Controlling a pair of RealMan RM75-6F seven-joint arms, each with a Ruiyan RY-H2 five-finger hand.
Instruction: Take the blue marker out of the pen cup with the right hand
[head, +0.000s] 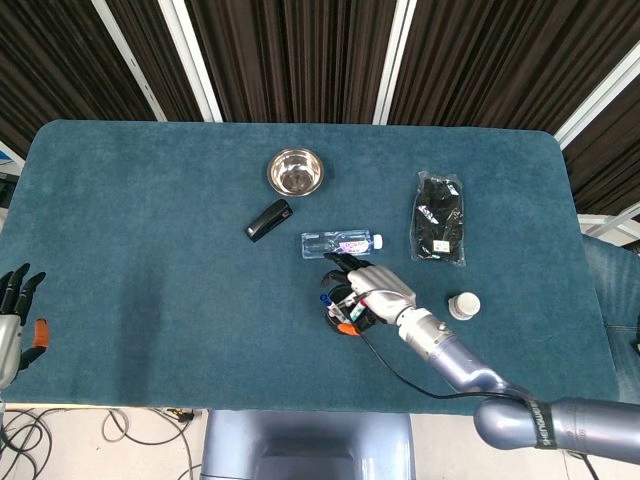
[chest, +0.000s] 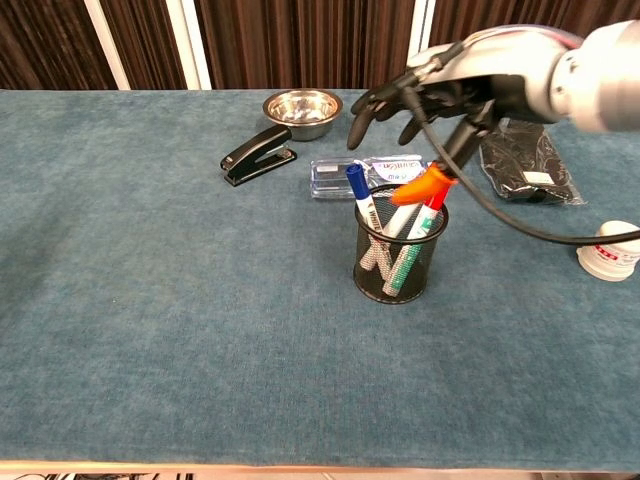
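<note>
A black mesh pen cup stands near the table's front middle, partly hidden under the hand in the head view. A blue-capped marker leans at its left side, a red-capped one at its right. My right hand hovers just above the cup with fingers spread and an orange-tipped thumb down near the red marker; it holds nothing. From the head camera, the right hand covers most of the cup, the blue marker showing at its left. My left hand hangs open over the table's front left.
Behind the cup lie a clear plastic bottle, a black stapler and a steel bowl. A black packet lies at the right, and a small white jar stands at the front right.
</note>
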